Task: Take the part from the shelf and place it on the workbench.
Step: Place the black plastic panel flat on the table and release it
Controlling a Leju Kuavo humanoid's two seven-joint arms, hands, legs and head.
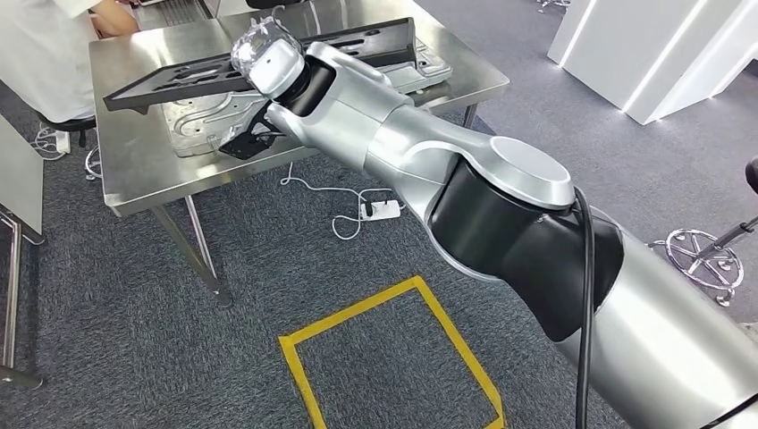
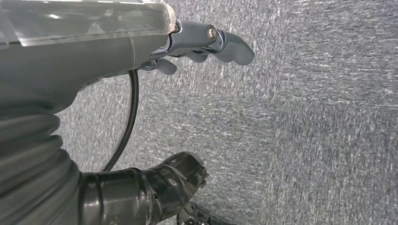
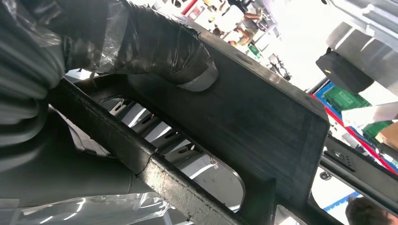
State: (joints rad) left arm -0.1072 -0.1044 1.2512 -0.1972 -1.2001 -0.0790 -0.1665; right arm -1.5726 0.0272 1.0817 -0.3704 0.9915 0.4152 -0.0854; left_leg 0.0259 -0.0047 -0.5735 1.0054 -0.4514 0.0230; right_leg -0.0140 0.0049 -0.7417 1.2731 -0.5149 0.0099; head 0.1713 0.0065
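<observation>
The right hand (image 1: 255,134) grips the long black part (image 1: 179,79), which stretches tilted from nine to two o'clock over the steel workbench (image 1: 134,183). Left hand (image 2: 206,44) hangs empty, fingers loosely apart.

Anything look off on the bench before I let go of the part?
Yes: the black part in the right hand is tilted, not flat, and it hangs over a silver metal panel already lying on the workbench. Its far end sticks past the panel.
</observation>
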